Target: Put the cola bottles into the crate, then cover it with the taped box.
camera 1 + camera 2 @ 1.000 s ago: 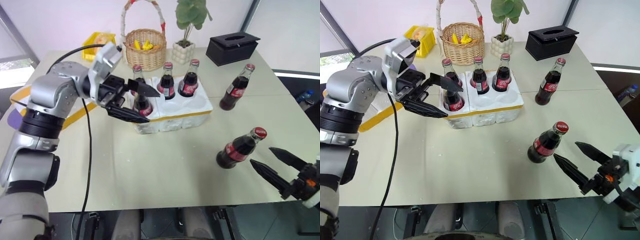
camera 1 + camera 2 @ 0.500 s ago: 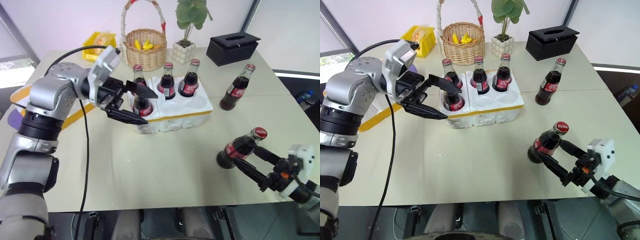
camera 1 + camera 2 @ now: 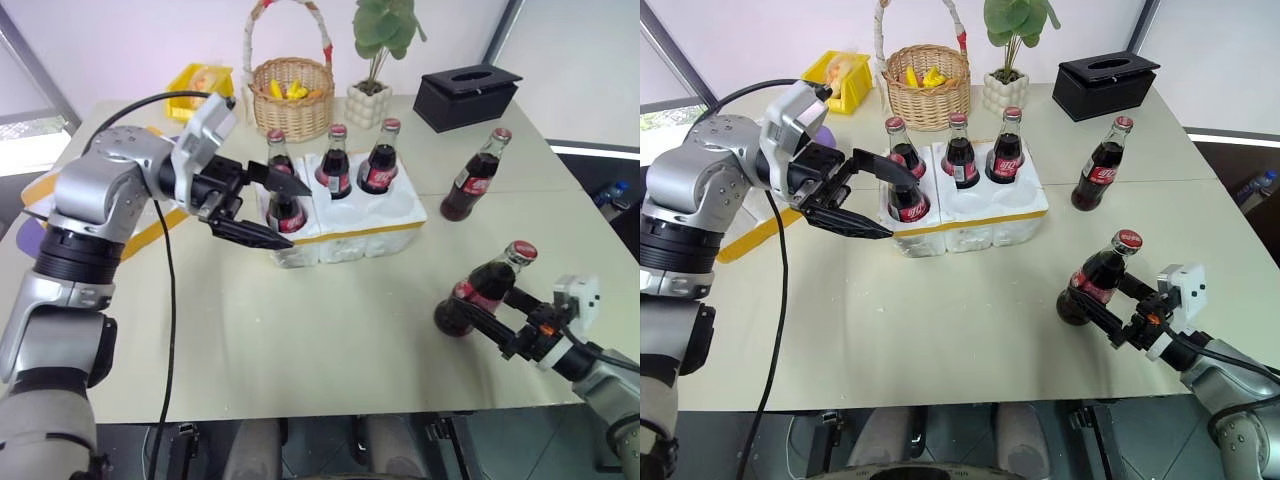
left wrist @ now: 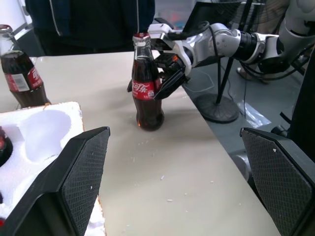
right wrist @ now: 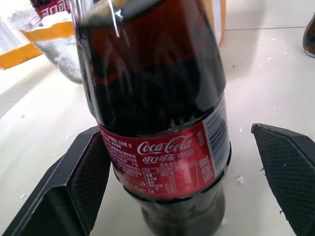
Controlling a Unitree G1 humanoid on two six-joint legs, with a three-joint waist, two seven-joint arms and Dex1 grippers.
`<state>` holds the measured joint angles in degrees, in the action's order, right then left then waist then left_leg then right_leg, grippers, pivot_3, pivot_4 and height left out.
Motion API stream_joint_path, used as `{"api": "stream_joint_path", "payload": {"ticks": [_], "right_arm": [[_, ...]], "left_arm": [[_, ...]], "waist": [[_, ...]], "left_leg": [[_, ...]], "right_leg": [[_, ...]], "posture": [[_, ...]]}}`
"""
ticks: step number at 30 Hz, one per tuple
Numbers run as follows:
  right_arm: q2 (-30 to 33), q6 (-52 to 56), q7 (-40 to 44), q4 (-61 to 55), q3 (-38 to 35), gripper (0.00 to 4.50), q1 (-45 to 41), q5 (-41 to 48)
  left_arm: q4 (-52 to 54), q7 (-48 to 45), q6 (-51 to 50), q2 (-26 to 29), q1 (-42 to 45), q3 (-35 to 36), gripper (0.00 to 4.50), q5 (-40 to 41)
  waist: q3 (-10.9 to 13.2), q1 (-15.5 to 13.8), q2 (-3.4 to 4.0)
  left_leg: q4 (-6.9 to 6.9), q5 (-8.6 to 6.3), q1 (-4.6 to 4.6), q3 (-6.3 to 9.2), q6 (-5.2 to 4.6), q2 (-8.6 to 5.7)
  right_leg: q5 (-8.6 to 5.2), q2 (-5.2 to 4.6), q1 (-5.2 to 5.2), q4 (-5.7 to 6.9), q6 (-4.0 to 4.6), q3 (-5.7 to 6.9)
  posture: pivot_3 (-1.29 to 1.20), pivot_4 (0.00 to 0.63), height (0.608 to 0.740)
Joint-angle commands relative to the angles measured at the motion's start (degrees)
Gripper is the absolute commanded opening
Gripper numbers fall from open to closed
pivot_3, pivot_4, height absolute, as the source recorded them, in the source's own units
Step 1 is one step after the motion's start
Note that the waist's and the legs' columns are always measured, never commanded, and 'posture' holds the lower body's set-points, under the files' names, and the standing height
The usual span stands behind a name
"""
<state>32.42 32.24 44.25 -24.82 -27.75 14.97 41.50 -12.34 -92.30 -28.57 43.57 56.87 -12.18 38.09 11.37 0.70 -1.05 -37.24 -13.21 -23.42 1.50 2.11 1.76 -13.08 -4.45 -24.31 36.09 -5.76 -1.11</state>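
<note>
Glass is the worry here: the near cola bottle (image 3: 1095, 283) stands close to the counter's (image 3: 970, 330) near right edge, tilted slightly, with the right pincer (image 3: 1108, 308) straddling its labelled body. One finger looks to be against the glass while the other stands off it, so I cannot tell whether the grip is made. If the pincer squeezes off-centre, or lifts before both fingers bear, the bottle could tip and roll off that edge. A second loose cola bottle (image 3: 1098, 165) stands at the far right, well apart.

Four bottles already sit in the crate (image 3: 970, 212), three in the far row and one at near left, leaving two near wells bare. The left pincer (image 3: 868, 196) hangs released, fingers spread wide and empty, above and beside the near-left bottle in the crate (image 3: 908, 194); a stray sweep there could knock it.

Room is good: bare counter lies between the held bottle and the crate, with the basket (image 3: 927, 92), plant (image 3: 1008, 50) and black tissue box (image 3: 1106, 84) far behind.
</note>
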Motion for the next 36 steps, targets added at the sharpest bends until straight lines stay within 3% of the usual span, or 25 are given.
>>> {"api": "stream_joint_path", "payload": {"ticks": [1, 2, 12, 17, 21, 27, 32, 36], "right_arm": [[-0.41, -0.83, -0.58, -0.69, -0.78, 3.26, -0.82, 1.87], [-0.46, -0.67, -0.71, -1.06, -0.97, 2.80, -0.75, 2.52], [2.96, 0.27, -2.14, -4.23, -5.38, 2.80, -0.43, 6.66], [10.69, 2.90, -2.69, -5.55, -10.62, 2.80, -5.55, 10.61], [18.70, 6.49, -2.55, -4.43, -10.80, 2.80, -14.84, 15.25], [21.12, 10.22, -4.68, 0.94, 3.41, 2.80, -37.28, 15.82], [15.13, 10.68, -4.24, 8.26, 17.08, 2.80, -53.99, 10.03], [9.56, 8.57, -2.86, 15.37, 23.94, 2.80, -61.45, 3.78]], "left_arm": [[1.47, -0.20, -0.06, 0.22, 0.56, 2.34, 4.50, -0.02], [1.55, -0.20, -0.04, 0.28, 0.43, 2.41, 4.50, -0.10], [1.74, -0.07, -0.19, 0.50, -0.90, 4.04, 4.50, -1.64], [2.63, 0.88, -0.47, 2.17, -3.24, 6.52, 4.50, -2.56], [3.61, 3.43, 0.20, 3.07, -5.15, 8.86, 4.50, -3.65], [4.78, 7.08, 1.47, 3.59, -7.19, 11.70, 4.50, -5.00], [7.30, 8.88, 0.47, 4.29, -8.98, 13.69, 4.50, -4.46], [9.43, 10.05, -0.64, 4.76, -10.51, 14.95, 4.50, -3.67]], "waist": [[0.00, 0.00, 0.00], [0.00, 0.00, 0.00], [0.01, 0.04, 0.02], [0.06, 0.25, 0.08], [0.09, 0.35, 0.14], [0.10, 0.28, 0.11], [0.13, 0.35, 0.11], [0.13, 0.04, 0.11]], "left_leg": [[0.00, 0.00, 0.00, 0.00, 0.00, 0.00], [0.00, 0.00, 0.00, 0.00, 0.00, 0.00], [0.02, 0.00, 0.00, -0.01, 0.00, 0.00], [0.01, 0.00, 0.00, -0.03, 0.00, 0.00], [0.05, 0.00, 0.03, -0.01, 0.00, 0.03], [0.07, 0.00, -0.02, 0.00, 0.00, 0.02], [0.07, 0.00, -0.15, -0.02, -0.01, 0.02], [0.15, 0.00, -0.20, 0.00, -0.01, 0.02]], "right_leg": [[0.00, 0.00, 0.00, 0.00, 0.00, 0.00], [0.00, 0.00, 0.00, 0.00, 0.00, 0.00], [0.01, 0.00, -0.01, 0.00, 0.02, -0.01], [0.03, 0.00, -0.04, 0.01, 0.05, -0.02], [-0.01, 0.03, -0.05, 0.02, -0.01, -0.01], [0.09, 0.04, -0.07, 0.00, 0.14, -0.01], [0.09, 0.04, -0.21, -0.02, 0.13, -0.04], [0.07, 0.07, -0.26, -0.01, 0.09, -0.02]], "posture": [[0.00, 0.150, 0.740], [0.00, 0.150, 0.740], [0.00, 0.150, 0.740], [0.00, 0.150, 0.740], [0.00, 0.150, 0.740], [0.00, 0.150, 0.740], [0.00, 0.150, 0.740], [0.00, 0.150, 0.740]]}}
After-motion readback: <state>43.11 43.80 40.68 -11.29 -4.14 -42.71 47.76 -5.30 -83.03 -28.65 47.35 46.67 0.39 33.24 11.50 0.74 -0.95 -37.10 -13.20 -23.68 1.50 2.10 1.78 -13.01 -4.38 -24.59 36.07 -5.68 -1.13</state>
